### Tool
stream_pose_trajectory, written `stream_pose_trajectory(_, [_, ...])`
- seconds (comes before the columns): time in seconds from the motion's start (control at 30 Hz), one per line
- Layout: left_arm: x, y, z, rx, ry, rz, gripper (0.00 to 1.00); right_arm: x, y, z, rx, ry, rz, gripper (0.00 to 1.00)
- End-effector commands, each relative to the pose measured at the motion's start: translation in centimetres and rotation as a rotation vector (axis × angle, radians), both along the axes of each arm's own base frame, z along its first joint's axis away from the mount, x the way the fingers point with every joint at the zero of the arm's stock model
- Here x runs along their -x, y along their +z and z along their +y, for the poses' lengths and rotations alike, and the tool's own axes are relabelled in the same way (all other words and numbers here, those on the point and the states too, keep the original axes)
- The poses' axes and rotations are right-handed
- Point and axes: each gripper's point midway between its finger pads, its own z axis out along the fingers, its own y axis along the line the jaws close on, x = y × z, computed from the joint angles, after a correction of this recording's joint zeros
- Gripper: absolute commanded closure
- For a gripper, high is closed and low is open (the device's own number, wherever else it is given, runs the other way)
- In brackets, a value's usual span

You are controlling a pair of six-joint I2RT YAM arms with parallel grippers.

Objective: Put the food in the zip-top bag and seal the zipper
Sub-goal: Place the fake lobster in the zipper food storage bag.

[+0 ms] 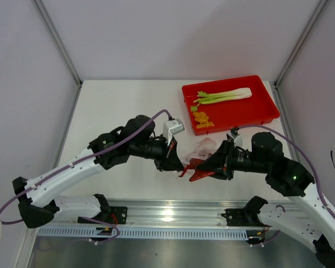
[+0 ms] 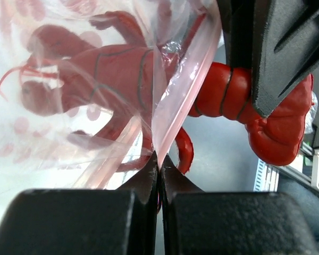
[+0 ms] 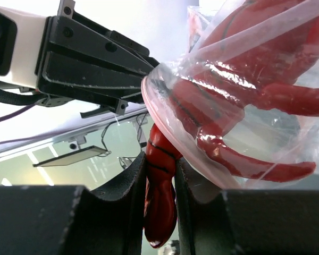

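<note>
The dark red spiky piece, a toy lobster (image 1: pixel 199 173), is head-first partly inside the clear zip-top bag (image 1: pixel 204 147), which is held up above the table's middle. My left gripper (image 2: pixel 159 159) is shut on the bag's pinkish rim, the zipper (image 2: pixel 183 98). My right gripper (image 3: pixel 160 166) is shut on the lobster's tail (image 3: pixel 160 199), which sticks out of the bag's mouth (image 3: pixel 165 114). The lobster's body shows through the plastic (image 2: pixel 95 74). The pale-green stalk (image 1: pixel 224 96) and the yellow-orange pieces (image 1: pixel 201 119) lie in the red tray (image 1: pixel 265 111).
The red tray stands at the back right of the white table (image 1: pixel 117 106). Grey walls close in the left, back and right sides. A metal rail (image 1: pixel 173 215) carrying both arm bases runs along the near edge.
</note>
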Motion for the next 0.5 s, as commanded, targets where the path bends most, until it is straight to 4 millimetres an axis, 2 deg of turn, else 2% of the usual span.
stream_pose_trajectory(0.0, [-1.4,1.0,1.6,-0.040,0.112,-0.054,1.00,1.4,3.8,-0.8,-0.066,0.050,-0.114,1.00])
stream_pose_trajectory(0.2, [-3.0,3.6,2.7,-0.007,0.195,-0.163,0.99,2.8,1.0,-0.9,0.038,0.168,-0.096,1.00])
stream_pose_trajectory(0.3, [-3.6,4.4,3.2,-0.002,0.224,-0.212,1.00,3.3,0.6,-0.7,0.041,0.211,-0.070,1.00])
stream_pose_trajectory(0.4, [-4.4,3.9,3.2,-0.041,0.241,-0.225,0.99,3.9,1.0,-0.6,0.025,0.251,-0.052,1.00])
stream_pose_trajectory(0.47, [-4.8,2.6,3.1,-0.089,0.247,-0.214,1.00,4.5,1.2,-0.6,0.025,0.290,-0.039,1.00])
